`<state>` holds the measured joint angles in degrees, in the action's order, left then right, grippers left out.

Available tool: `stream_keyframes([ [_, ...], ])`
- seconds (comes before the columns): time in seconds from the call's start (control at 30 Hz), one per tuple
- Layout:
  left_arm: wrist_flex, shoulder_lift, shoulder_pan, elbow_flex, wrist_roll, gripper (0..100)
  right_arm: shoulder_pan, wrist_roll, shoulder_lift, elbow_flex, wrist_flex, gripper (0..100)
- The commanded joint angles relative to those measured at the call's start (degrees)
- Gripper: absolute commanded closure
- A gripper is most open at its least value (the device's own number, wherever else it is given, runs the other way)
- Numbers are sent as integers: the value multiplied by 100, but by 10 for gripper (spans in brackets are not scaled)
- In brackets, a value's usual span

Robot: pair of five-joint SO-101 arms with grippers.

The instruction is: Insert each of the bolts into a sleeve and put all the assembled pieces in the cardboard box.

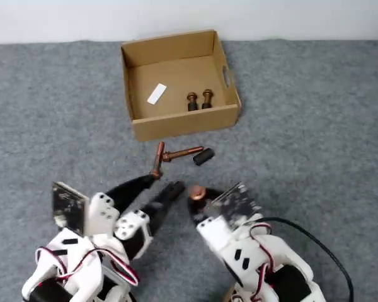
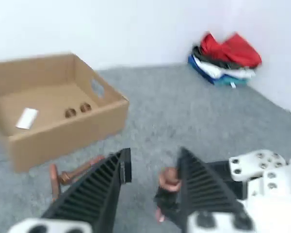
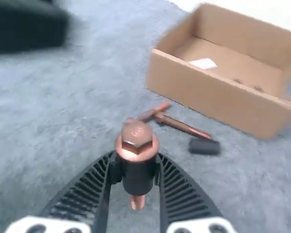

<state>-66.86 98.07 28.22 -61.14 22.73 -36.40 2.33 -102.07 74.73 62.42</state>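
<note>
Clamped upright in the right gripper (image 3: 136, 166), fingers closed round the middle of an assembled piece (image 3: 136, 141): copper hex head on top, black sleeve under the pads, shank tip poking out below, well above the grey carpet (image 1: 315, 126) and near the front wall of the cardboard box (image 1: 183, 123). Likely light, stiff and hard all through; smooth metal, so probably slippery on the shank and liable to slide out of its sleeve if tipped head-down. Best held as now, across the sleeve, head uppermost. Left gripper (image 1: 157, 189) close beside, fingers partly open with nothing between them, tips toward the held piece. Left to do, judging by the layout: two loose bolts (image 1: 179, 153) lying crossed on the carpet just in front of the box, with one loose sleeve (image 1: 203, 156) at the end of one, touching or just apart, cannot tell which. Already inside the box: two finished pieces (image 1: 200, 99) standing side by side near the wall with the hand slot, plus a white slip of paper (image 1: 156, 93). Between the held piece and the box: those bolts and that sleeve, low but easy to knock and set rolling; front wall to be cleared from above as well. Left gripper's fingers near enough to be clipped on the way up. Far off by the white wall, a heap of folded clothes (image 2: 225, 56), well out of the way
</note>
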Motion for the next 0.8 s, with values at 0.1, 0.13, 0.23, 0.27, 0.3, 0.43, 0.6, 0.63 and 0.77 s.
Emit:
stream_keyframes([
  [0.1,-141,0,-1565,-356,-818,996,1051,-545,1147,-853,-848,991],
  [0.13,-114,0,-1846,-593,-985,996,1112,-607,1516,-1064,-980,991],
  [0.23,237,0,-2637,-1393,-1116,996,1279,-809,2818,-1802,-1437,991],
  [0.27,396,0,-2875,-1648,-1116,996,1349,-870,3275,-2084,-1596,991],
  [0.3,545,0,-3086,-1877,-1116,996,1411,-941,3732,-2374,-1727,991],
  [0.43,976,0,-3358,-2712,-1116,995,1604,-1187,5455,-3473,-2396,991],
  [0.6,1547,0,-3358,-3556,-1116,995,1798,-1793,7266,-4738,-3257,991],
  [0.63,1591,-44,-3358,-3582,-1108,995,1807,-1820,7591,-4993,-3363,991],
  [0.77,1600,-26,-3367,-3565,-1108,995,1815,-1785,8936,-5960,-3785,991],
])
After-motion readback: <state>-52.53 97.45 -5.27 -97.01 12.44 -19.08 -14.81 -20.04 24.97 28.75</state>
